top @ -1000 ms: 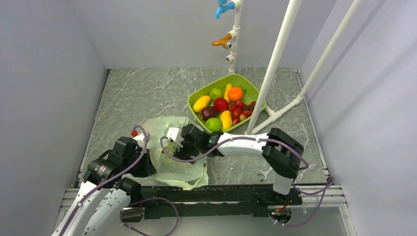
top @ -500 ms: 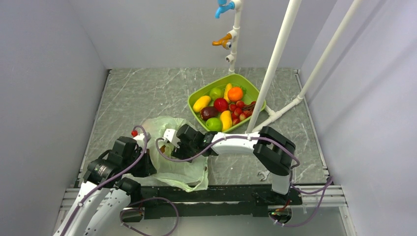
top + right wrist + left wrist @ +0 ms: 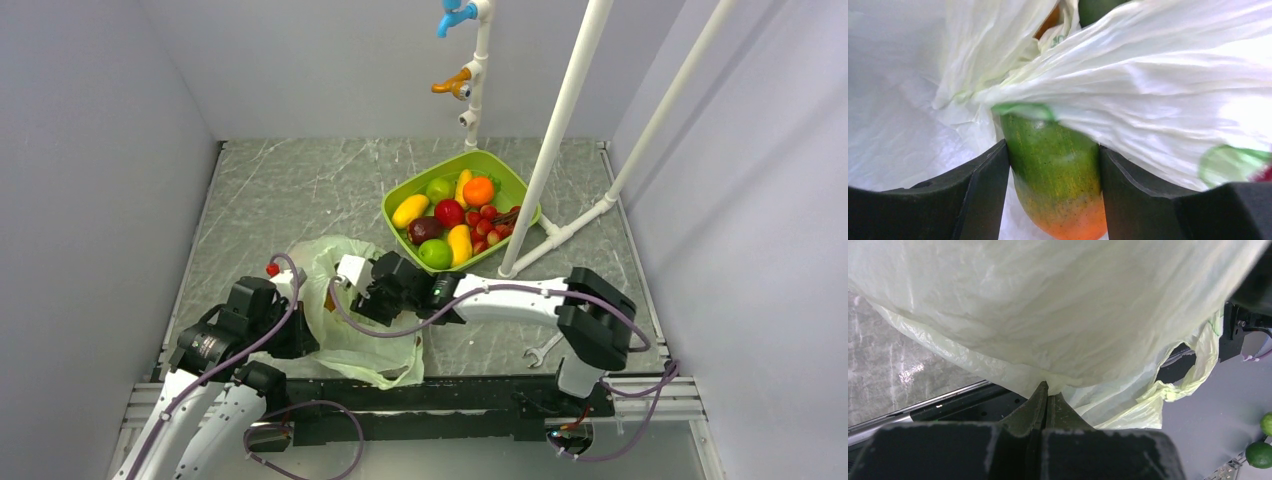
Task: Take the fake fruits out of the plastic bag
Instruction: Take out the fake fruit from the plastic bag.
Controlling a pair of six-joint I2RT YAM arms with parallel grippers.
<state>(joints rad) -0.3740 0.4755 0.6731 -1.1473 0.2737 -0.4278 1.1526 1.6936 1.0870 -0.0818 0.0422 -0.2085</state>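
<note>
The plastic bag point(image 3: 345, 335) lies crumpled, pale green and translucent, at the near edge of the table between the arms. My left gripper point(image 3: 1047, 388) is shut on a fold of the plastic bag point(image 3: 1058, 315) at its lower edge. My right gripper point(image 3: 1053, 148) reaches inside the plastic bag point(image 3: 1158, 90); its two fingers press both sides of a green-orange fruit point(image 3: 1060, 185). Bag film drapes over the top of that fruit. In the top view the right wrist point(image 3: 395, 285) sits at the bag mouth and its fingertips are hidden by the film.
A green tray point(image 3: 455, 160) at back right holds several fruits, among them a green one point(image 3: 436, 253), a dark one point(image 3: 424, 229), yellow ovals and red berries. White pipes point(image 3: 548, 150) rise beside the tray. A wrench point(image 3: 538, 352) lies near the right arm's base.
The right gripper's fingers have drawn in onto the green-orange fruit. The right arm's elbow has swung a little to the right. The left arm has held still.
</note>
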